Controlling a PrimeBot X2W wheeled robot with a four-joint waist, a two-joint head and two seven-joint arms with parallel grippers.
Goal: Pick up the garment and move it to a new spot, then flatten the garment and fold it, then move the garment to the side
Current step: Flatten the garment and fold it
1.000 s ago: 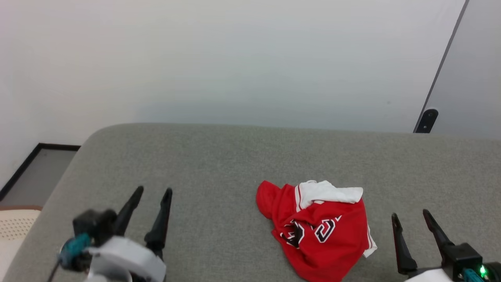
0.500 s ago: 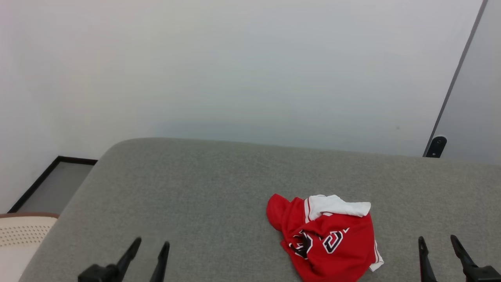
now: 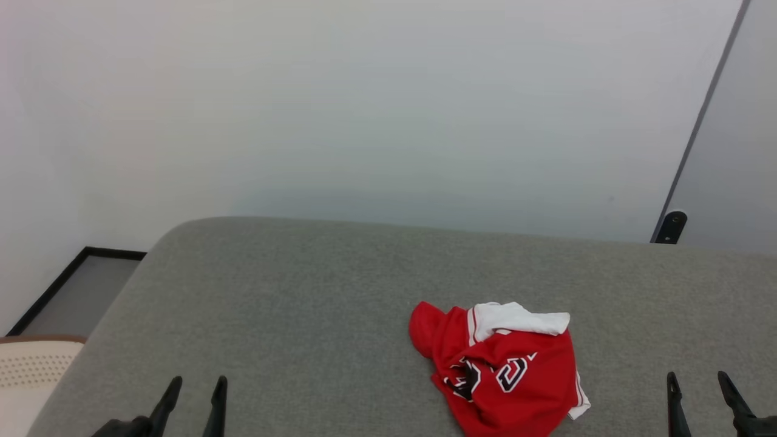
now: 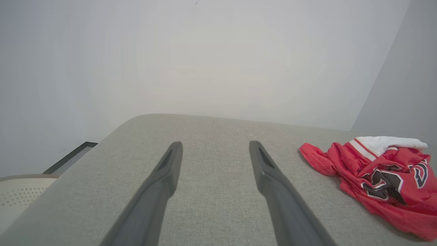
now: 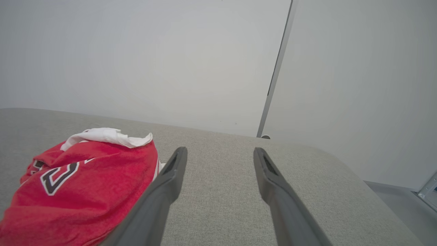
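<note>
You've a grey upholstered surface (image 3: 303, 291); your right wrist view adds its rounded right end (image 5: 341, 164). The crumpled jersey (image 3: 516, 382) lies right of centre, long axis far-left to near-right, white sleeve (image 3: 516, 317) farthest. Left gripper (image 3: 199, 381) and right gripper (image 3: 697, 376) gape wide, empty.

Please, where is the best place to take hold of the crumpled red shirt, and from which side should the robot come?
Probably the white sleeve at the far top of the shirt. It lies loose and raised above the red heap, so a pinch from above should catch it. The right end effector is open and nearer, so come from the shirt's right side.
</note>
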